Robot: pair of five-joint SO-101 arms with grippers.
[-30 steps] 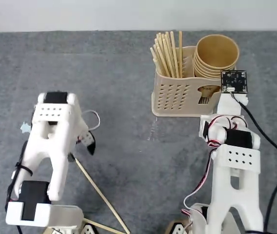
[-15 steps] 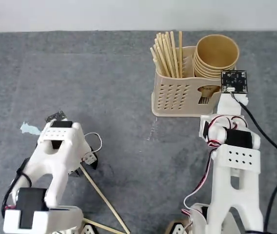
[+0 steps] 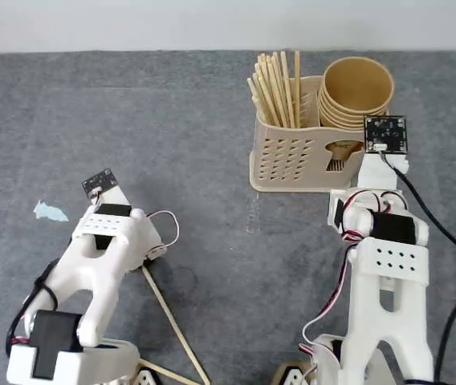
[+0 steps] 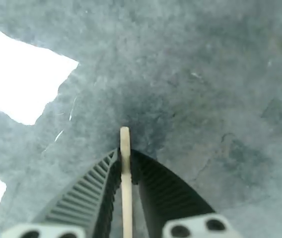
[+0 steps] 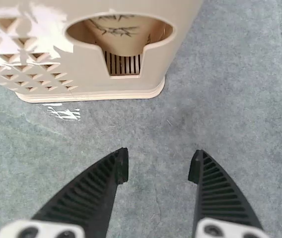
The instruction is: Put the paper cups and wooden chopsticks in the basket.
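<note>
A beige perforated basket [image 3: 292, 160] stands at the back right, holding several wooden chopsticks [image 3: 276, 87] upright and a stack of paper cups [image 3: 356, 90]. One long wooden chopstick [image 3: 170, 321] lies slanted on the grey mat at the front left. My left gripper [image 4: 125, 157] is shut on the chopstick [image 4: 126, 188], whose tip pokes out past the fingertips, close above the mat. The left arm [image 3: 99, 265] sits over the chopstick's upper end. My right gripper [image 5: 156, 166] stands open over bare mat just in front of the basket [image 5: 96, 54].
A small pale blue scrap [image 3: 50, 212] lies on the mat left of the left arm. A second chopstick end [image 3: 164, 372] shows at the front edge. The right arm [image 3: 384, 265] stands directly in front of the basket.
The left arm has come almost straight down, lowering its gripper onto the chopstick's upper end and shutting on it. The right arm has stayed still.
</note>
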